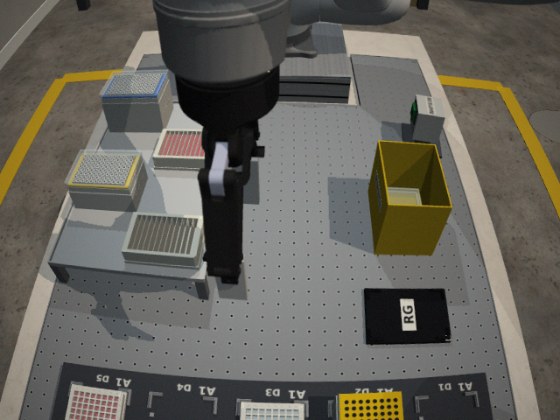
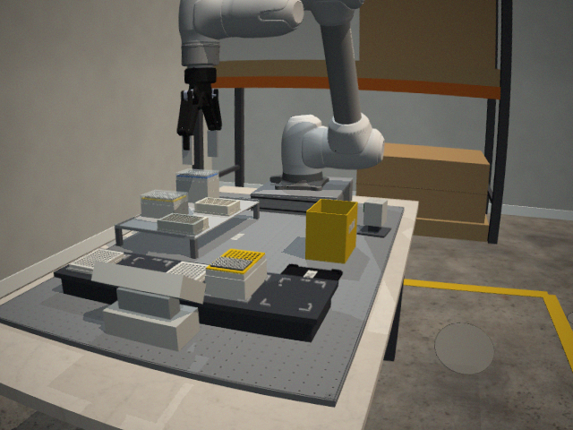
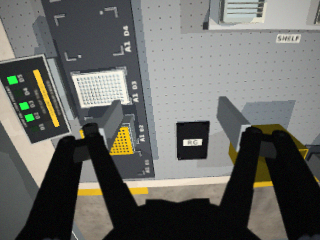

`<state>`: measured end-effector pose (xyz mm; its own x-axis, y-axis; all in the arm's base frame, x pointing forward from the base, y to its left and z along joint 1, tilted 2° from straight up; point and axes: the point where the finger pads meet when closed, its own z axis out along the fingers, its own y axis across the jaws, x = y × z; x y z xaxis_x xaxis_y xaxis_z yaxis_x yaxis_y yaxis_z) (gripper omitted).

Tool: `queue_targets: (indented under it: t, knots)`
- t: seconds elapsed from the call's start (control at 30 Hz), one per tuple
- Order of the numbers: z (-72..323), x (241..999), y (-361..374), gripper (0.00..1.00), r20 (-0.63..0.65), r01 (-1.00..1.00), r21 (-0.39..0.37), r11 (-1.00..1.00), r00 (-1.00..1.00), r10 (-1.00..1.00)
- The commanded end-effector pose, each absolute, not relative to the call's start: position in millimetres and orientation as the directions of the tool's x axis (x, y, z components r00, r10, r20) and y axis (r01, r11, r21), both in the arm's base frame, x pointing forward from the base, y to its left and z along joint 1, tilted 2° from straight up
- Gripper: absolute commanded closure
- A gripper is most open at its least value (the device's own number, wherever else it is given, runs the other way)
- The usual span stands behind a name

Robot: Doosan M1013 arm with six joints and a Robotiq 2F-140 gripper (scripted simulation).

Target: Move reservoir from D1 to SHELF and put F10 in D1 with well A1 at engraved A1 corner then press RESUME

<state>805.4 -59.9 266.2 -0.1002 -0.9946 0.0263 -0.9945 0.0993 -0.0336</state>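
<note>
My gripper [image 1: 223, 266] is open and empty, high above the table beside the shelf's inner edge; it also shows in the exterior view [image 2: 199, 145] and in the wrist view [image 3: 172, 135]. On the shelf [image 1: 90, 244] a reservoir with pale grey troughs [image 1: 163, 238] stands flat at the near end. A reservoir with red troughs [image 1: 179, 145] stands flat behind it. I cannot read their labels. The D1 brackets [image 1: 445, 397] are empty. The RESUME key post [image 1: 427, 121] stands at the far right.
A blue tip rack [image 1: 136, 97] and a yellow tip rack [image 1: 106, 173] share the shelf. On the deck are the D2 tip rack [image 1: 370, 405], D3 plate [image 1: 271, 411], empty D4 [image 1: 180, 400] and D5 plate [image 1: 94, 402]. A yellow bin [image 1: 409, 199] and the RG nest [image 1: 407, 314] stand at the right.
</note>
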Motion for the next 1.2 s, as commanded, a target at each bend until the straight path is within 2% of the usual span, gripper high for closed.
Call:
queue_targets:
  t: [0.0,0.13,1.17]
  knots:
    - [266,806,-51,0.23,0.026,-0.995,-0.034,0.099,-0.1,-0.995]
    - [266,806,-51,0.23,0.026,-0.995,-0.034,0.099,-0.1,-0.995]
    - [262,671,-44,0.23,0.026,-0.995,-0.034,0.099,-0.1,-0.995]
